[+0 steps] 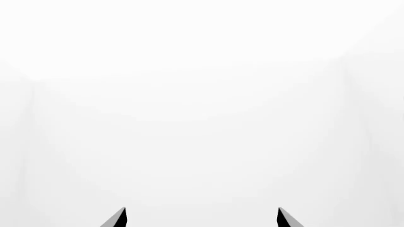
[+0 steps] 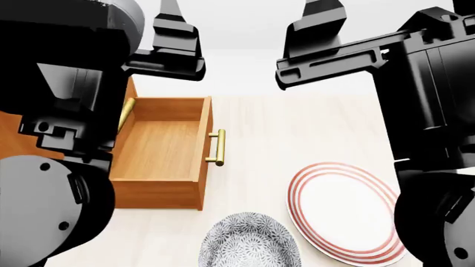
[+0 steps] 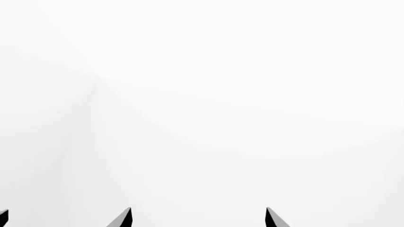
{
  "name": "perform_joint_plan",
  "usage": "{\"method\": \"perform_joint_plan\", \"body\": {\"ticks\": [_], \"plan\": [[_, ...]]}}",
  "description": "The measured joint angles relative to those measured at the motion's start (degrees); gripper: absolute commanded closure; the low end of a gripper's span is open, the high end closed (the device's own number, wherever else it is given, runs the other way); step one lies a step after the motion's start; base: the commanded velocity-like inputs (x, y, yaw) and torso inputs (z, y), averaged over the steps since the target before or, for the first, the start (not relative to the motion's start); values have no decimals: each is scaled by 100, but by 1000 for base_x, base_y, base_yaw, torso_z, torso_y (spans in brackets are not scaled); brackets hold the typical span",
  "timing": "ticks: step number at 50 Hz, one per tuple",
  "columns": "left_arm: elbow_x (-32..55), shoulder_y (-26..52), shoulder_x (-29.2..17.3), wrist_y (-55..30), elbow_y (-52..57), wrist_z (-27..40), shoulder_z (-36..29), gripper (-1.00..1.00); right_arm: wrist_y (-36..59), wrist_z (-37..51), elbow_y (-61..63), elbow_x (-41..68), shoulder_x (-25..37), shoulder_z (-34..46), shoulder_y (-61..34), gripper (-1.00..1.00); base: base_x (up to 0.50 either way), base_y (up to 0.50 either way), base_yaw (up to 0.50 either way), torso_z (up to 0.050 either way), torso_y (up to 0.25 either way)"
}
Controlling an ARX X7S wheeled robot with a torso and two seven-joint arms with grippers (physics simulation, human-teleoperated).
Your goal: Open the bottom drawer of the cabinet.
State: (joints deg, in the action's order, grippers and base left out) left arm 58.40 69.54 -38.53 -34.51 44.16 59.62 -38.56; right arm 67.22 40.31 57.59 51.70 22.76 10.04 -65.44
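While raised, left gripper (image 1: pixel 200 218) agape, right gripper (image 3: pixel 198 218) agape, both empty.

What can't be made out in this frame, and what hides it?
- Cabinet: head view, mostly behind the left arm; its upper drawers cannot be counted.
- Drawer: pulled out, but its left side is covered by that arm.
- Bowl: cut off by the bottom edge; plate: right edge partly covered by the right arm.
- Left gripper and right gripper: wrist views show only fingertips against blank white, nothing of the scene.
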Motion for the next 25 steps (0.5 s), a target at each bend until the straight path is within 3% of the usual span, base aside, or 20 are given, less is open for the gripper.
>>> {"method": "perform_joint_plan", "body": {"ticks": [25], "plan": [[254,191,-5,-109,150,140,105,-100,205,499,59,758,48,-116,-487,-100,0,0,0,0,0]]}}
